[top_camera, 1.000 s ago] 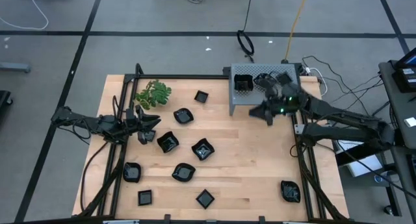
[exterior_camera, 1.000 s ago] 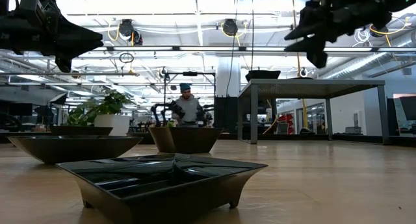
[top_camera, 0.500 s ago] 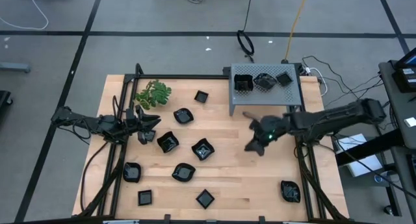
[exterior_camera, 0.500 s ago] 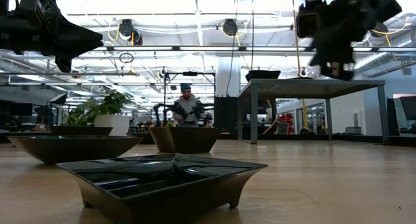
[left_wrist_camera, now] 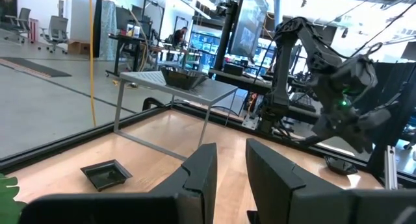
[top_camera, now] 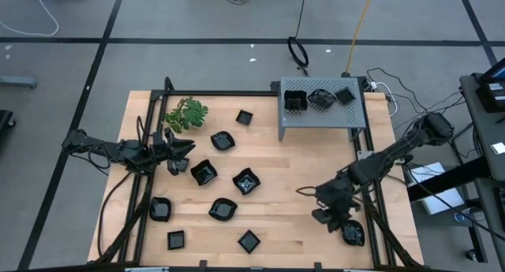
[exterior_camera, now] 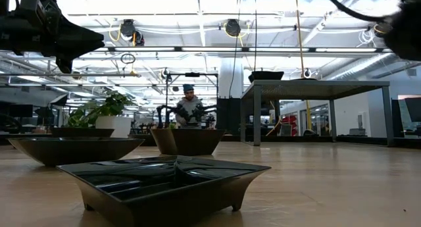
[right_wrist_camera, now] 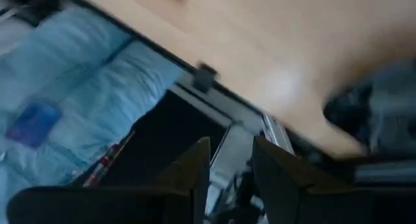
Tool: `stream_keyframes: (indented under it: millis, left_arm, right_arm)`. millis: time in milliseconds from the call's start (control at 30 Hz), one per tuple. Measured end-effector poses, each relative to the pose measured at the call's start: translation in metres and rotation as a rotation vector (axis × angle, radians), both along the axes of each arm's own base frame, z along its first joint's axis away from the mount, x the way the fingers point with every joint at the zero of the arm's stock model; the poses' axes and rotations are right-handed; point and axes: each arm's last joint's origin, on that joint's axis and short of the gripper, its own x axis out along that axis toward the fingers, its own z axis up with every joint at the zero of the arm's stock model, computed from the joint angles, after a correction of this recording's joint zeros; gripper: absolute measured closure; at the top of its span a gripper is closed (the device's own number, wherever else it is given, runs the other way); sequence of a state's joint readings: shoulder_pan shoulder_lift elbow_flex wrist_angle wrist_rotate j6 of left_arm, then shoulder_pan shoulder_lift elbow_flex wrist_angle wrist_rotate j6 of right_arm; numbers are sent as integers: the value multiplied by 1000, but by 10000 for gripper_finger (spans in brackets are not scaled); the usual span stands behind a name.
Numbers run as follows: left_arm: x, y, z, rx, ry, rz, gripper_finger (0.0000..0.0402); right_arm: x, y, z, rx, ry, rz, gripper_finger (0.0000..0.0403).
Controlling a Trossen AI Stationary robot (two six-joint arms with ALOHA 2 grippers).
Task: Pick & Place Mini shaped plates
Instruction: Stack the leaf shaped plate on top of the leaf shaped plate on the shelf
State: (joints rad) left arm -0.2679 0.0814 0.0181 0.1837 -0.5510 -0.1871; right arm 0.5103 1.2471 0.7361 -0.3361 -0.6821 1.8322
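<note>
Right gripper [top_camera: 330, 211], fingers [right_wrist_camera: 195, 169] slightly parted and empty, hovers beside the corner wavy plate [top_camera: 353, 232]; next, probably descend and pinch its rim.

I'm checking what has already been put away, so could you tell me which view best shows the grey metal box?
The high view: the grey box sits at the table's far edge with three dishes on top. The left wrist and low views show it side-on; the right wrist view doesn't show it.
</note>
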Motion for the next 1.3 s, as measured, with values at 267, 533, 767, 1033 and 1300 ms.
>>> stream_keyframes:
  millis: [267,533,767,1033,1300]
  left_arm:
    - [0,0,0,0,0,0,316]
    - [0,0,0,0,0,0,316]
    - [0,0,0,0,0,0,316]
    - [0,0,0,0,0,0,316]
    - [0,0,0,0,0,0,316]
  right_arm:
    - [-8,8,-22,-134,318,-147,300]
    - [-12,7,-46,-272,483,-162,300]
    - [-12,7,-60,-329,540,-140,300]
    - [-12,7,-67,-350,554,-123,300]
    - [-15,10,-68,-352,500,-44,327]
